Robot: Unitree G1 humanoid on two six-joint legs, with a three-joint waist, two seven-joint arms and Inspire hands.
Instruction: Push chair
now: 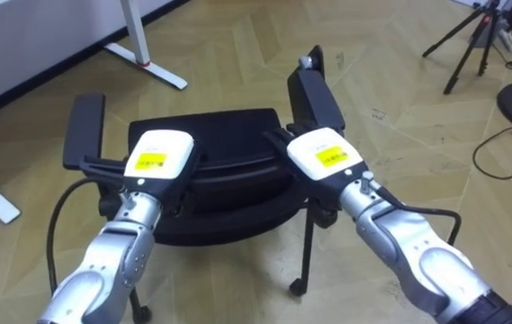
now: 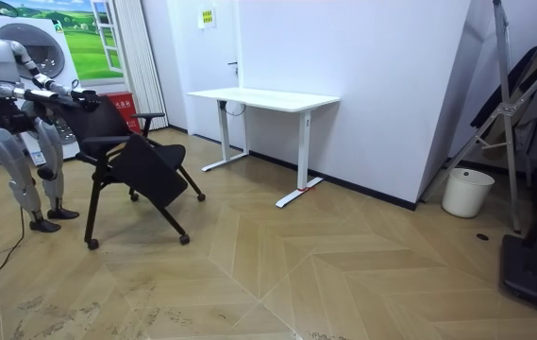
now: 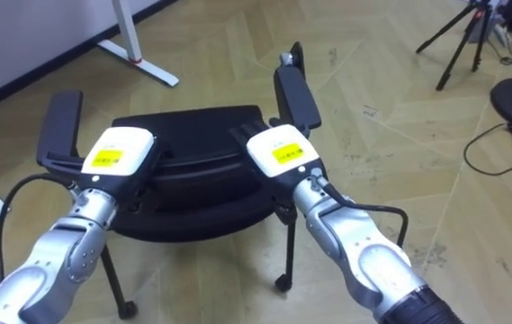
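Herringbone wood floor (image 1: 238, 54) carries the office chair (image 1: 229, 135) before the robot, whose left hand (image 1: 158, 155) and right hand (image 1: 326, 155) rest at its back, likely to push; their grip I cannot tell.

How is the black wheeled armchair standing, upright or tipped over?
Upright: in the room view the black wheeled armchair stands with its legs on the wooden floor, backrest uppermost.

One black chair (image 1: 211, 135) with two armrests (image 1: 85, 133). Two robot hands: one left hand (image 1: 158, 155), one right hand (image 1: 326, 155). One white desk (image 2: 263, 97) on two legs (image 2: 302, 151). One white bucket (image 2: 466, 192). One tripod (image 1: 471, 36). One yellow sign (image 2: 207, 16) on the wall. One red box (image 2: 123, 102), partly hidden.
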